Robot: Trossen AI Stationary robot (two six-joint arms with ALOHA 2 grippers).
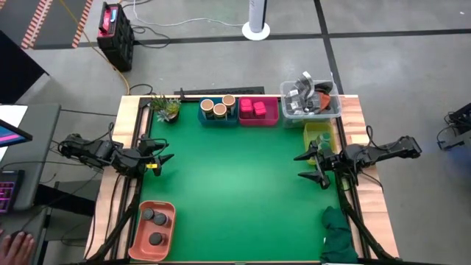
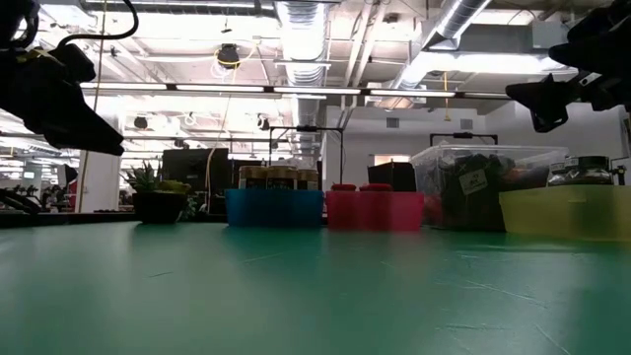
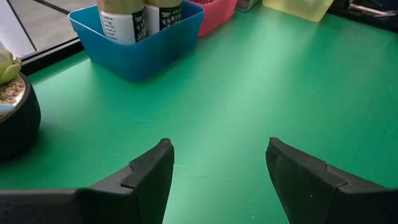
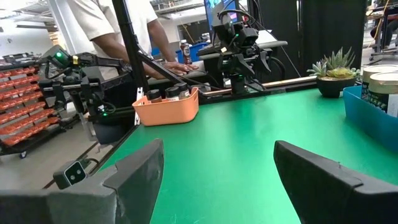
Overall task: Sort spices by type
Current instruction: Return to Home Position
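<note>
Your left gripper [image 1: 165, 162] hangs over the left edge of the green mat [image 1: 243, 191], fingers spread wide and holding nothing, and your right gripper [image 1: 298, 165] hangs over the mat's right edge, just as open and empty. At the mat's back edge, the tan-topped jars [image 1: 218, 110] stand in the blue bin [image 1: 204, 120], with the pink packs [image 1: 253, 108] in the pink bin [image 1: 259, 121] touching it. The dark-lidded jars [image 1: 154, 224] sit in the orange bin [image 1: 140, 246] at the mat's front left corner.
</note>
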